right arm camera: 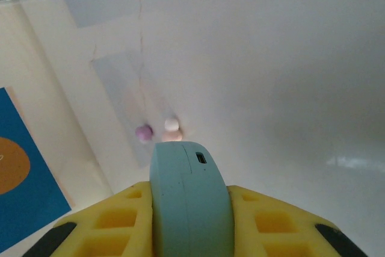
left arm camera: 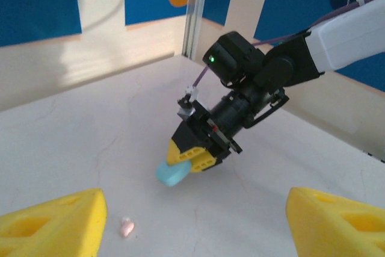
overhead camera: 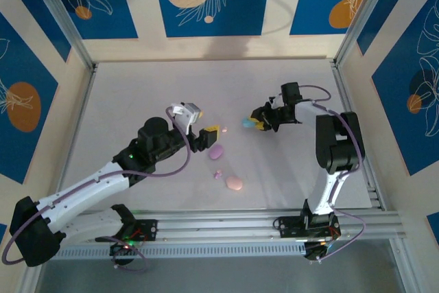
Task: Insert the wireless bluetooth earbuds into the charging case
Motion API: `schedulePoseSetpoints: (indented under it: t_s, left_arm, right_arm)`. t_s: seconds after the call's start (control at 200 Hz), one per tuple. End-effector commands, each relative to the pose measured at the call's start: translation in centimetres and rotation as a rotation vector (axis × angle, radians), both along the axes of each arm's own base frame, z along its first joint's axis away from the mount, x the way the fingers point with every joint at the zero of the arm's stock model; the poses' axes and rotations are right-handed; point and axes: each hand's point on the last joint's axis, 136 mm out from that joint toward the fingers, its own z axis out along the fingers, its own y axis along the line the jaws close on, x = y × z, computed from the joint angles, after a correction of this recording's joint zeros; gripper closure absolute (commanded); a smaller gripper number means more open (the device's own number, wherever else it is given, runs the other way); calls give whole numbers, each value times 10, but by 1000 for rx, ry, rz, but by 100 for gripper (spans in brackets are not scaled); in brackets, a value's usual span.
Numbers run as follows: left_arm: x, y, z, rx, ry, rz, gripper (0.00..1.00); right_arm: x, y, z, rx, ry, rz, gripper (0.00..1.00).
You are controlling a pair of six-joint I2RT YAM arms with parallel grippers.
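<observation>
Left gripper (left arm camera: 195, 226): jaws spread wide, nothing between the yellow fingers (left arm camera: 57, 221), so it's empty. Tiny pink plastic earbud (left arm camera: 127, 227) lies on the white table (left arm camera: 72, 142) well below the left gripper, not touched. Right gripper (right arm camera: 189, 209) is clamped tight on the light-blue smooth oval plastic case (right arm camera: 187, 185), w/ the small port on its edge facing the wrist cam. Case is at or just above the table, can't tell which, opp. the left gripper.

Step in hand, prob.: set the blue case down on the table. To grab the pink bud well:
- Centre the jaws over it first, since it sits off to one side.
- Come straight down and close slowly. The bud is tiny & rounded, so it's likely to roll or squirt out.
- No open lid shows on the blue case, so check that before any insert.

Around, in the top view:
- Purple oval pebble-like case (overhead camera: 217, 151) sits well below the left gripper.
- Pink oval case (overhead camera: 234, 183) is nearer the bases.
- Small pinkish-purple nub (overhead camera: 218, 173) lies between them, prob. another bud.

Right wrist view shows a purple blob (right arm camera: 144, 132) & a pink blob (right arm camera: 172, 126) beyond the blue case, too small to tell buds from cases.

In the way: the purple case is close by the pink bud, and the two grippers are near enough to bump.
</observation>
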Motion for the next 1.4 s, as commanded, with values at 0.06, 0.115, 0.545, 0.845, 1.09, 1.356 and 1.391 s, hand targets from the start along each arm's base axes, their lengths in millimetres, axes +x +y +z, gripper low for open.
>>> schedulePoseSetpoints:
  t_s: [0.06,0.115,0.545,0.845,1.09,1.356,1.391]
  left_arm:
    - [4,12,2,14,32,59,23]
    - [5,15,2,15,30,74,22]
    - [11,20,-1,13,26,105,22]
    - [9,23,0,2,13,108,22]
    - [9,28,-1,-7,13,123,21]
    - [14,39,-6,-10,32,188,20]
    - [15,42,-7,-8,33,203,20]
  right_arm:
    - [27,-2,-10,-30,-39,-11,79]
    - [29,0,-16,-31,-25,-6,78]
    - [18,-17,-40,-160,40,1,61]
    - [13,-41,-35,-320,20,7,52]
    - [5,-49,2,-380,-61,14,51]
    - [-47,-22,52,-433,-222,132,51]
    - [-58,-15,57,-429,-244,150,51]
